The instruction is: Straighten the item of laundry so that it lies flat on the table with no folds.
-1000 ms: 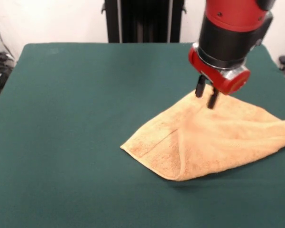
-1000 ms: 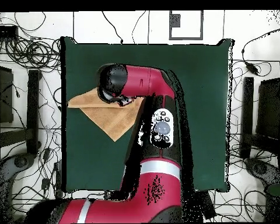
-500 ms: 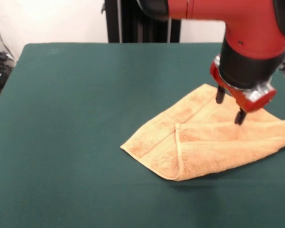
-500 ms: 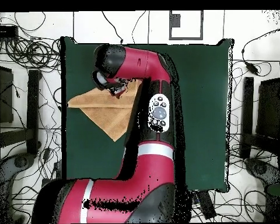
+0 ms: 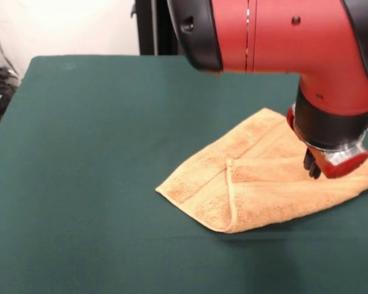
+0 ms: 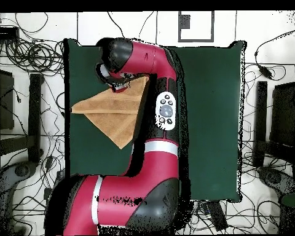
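Observation:
The orange-tan towel point(image 5: 257, 184) lies on the dark green table point(image 5: 98, 153) at the right of the front view. It is folded: a doubled layer with a raised hem crosses its middle, and its right corner runs to the picture's edge. My gripper point(image 5: 311, 166) is low over the towel's right part, at or just above the cloth, mostly hidden by the red wrist. In the overhead view the towel point(image 6: 110, 114) is a triangle at the left edge of the table point(image 6: 211, 110), and the gripper point(image 6: 116, 86) is at its upper edge.
The black pedestal point(image 5: 184, 27) stands beyond the table's far edge. The bulky red arm point(image 6: 156, 110) spans the table beside the towel. Cables and stands point(image 6: 27, 123) surround the table on the floor. The towel's left corner reaches the table edge in the overhead view.
The arm has swung right and nearer in the front view, and the gripper has gone from the towel's far corner to low over its right part. The towel's far corner now lies flat.

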Robot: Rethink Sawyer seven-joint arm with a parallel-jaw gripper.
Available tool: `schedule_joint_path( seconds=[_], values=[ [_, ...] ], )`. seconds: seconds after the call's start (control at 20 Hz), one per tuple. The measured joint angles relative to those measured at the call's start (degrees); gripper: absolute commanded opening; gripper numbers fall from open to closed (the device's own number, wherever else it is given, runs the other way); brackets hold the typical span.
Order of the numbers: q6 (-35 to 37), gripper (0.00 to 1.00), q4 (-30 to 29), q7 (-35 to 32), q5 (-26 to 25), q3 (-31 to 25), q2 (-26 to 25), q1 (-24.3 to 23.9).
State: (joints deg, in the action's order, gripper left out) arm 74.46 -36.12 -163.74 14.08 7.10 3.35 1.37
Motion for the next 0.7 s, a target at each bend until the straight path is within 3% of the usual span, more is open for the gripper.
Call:
schedule_joint_path(
  seconds=[0.3, 0.55, 0.7],
  values=[
    [-2.2, 0.00, -3.8, -0.2, -0.5, 0.1, 2.0, 0.0],
    [-13.4, 0.00, -14.5, -0.2, -2.3, 0.0, 8.0, -0.3],
    [-27.2, 0.00, -24.3, -0.2, -5.6, -0.3, 13.0, -1.9]
  ],
)
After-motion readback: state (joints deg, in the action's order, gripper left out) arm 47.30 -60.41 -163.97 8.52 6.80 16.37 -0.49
